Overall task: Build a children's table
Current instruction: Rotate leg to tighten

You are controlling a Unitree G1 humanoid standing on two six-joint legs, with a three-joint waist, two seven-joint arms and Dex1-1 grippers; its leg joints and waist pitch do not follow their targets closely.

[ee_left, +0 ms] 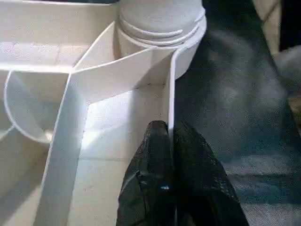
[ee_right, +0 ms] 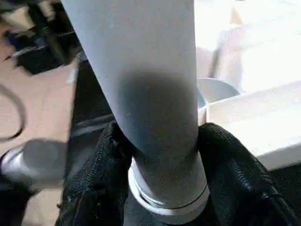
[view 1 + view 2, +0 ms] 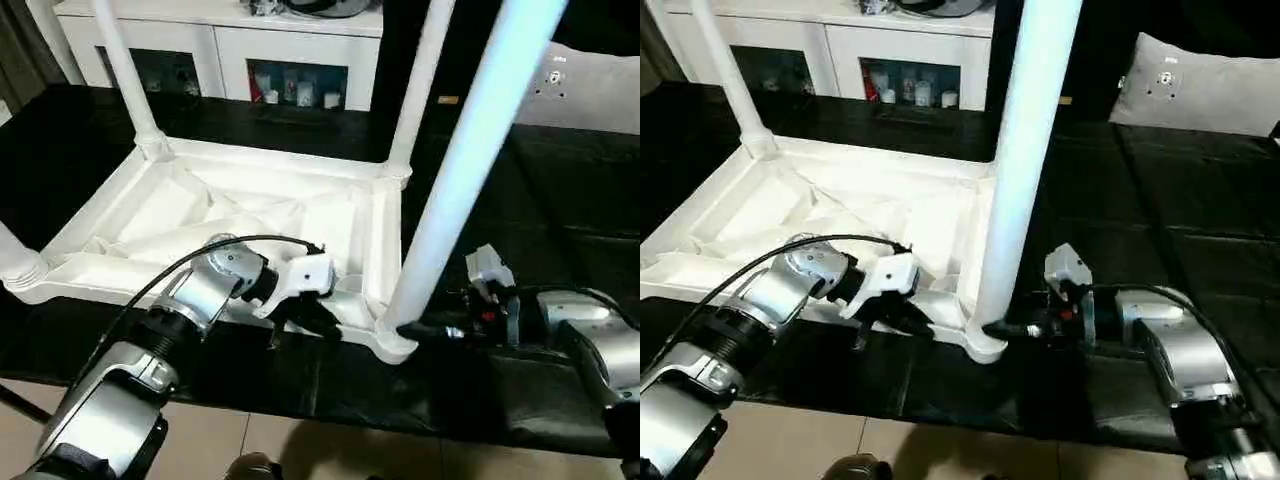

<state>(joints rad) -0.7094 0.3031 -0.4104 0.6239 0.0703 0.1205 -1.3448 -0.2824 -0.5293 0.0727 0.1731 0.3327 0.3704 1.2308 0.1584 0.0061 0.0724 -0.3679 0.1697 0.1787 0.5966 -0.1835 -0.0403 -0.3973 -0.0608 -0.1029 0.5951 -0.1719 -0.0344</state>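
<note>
The white tabletop (image 3: 250, 215) lies upside down on the black table, ribbed underside up. Legs stand in its far left (image 3: 125, 75), far right (image 3: 420, 85) and near left (image 3: 15, 255) corner sockets. A fourth leg (image 3: 470, 150) stands in the near right socket (image 1: 160, 23), leaning slightly right. My left gripper (image 1: 170, 129) is shut on the tabletop's thin near rim wall, just left of that socket. From the right side, my right gripper (image 2: 162, 132) is shut around the base of this leg (image 2: 146, 84), one finger (image 2: 225, 160) on each side.
The black cover (image 3: 560, 200) reaches right and behind the tabletop. A white cabinet (image 3: 230, 40) with small items stands at the back, and a grey cushion (image 3: 1200, 85) lies far right. The table's front edge runs just below my grippers, with beige floor (image 3: 300, 445) beyond.
</note>
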